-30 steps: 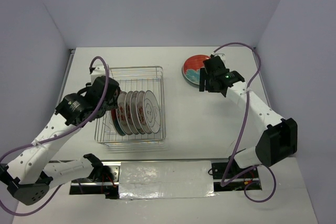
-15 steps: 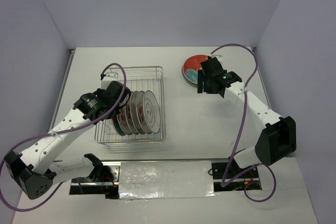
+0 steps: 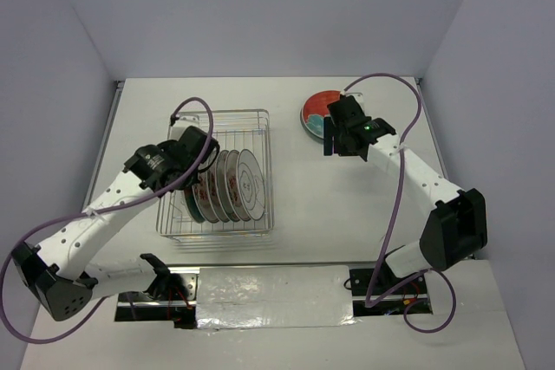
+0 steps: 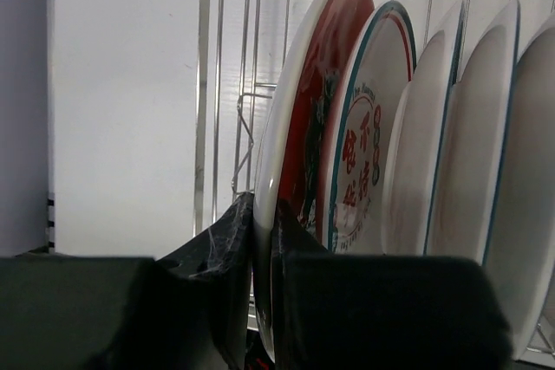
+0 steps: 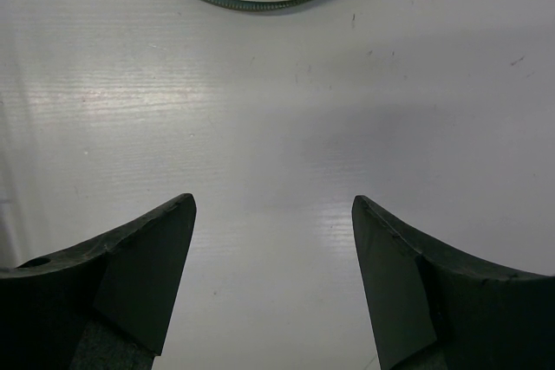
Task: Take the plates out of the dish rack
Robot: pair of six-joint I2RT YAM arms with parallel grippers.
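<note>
Nearest us, at the left end of the silver wire dish rack (image 3: 227, 113), the left gripper (image 4: 264, 223) straddles the rim of an upright red ceramic plate (image 4: 316, 101), its fingers pressed against both faces in a pinch. Right of it in the rack stand a white plate with red characters (image 4: 368, 145) and at least three more white ones on edge, so we judge most of the unloading is yet to do. Farther off, right of the rack, the right gripper (image 5: 273, 214) hangs spread and empty over the white table (image 3: 347, 205). Just beyond it, to the rack's far right, one red round plate with a teal-white pattern (image 3: 316, 110) lies flat, already unloaded.
</note>
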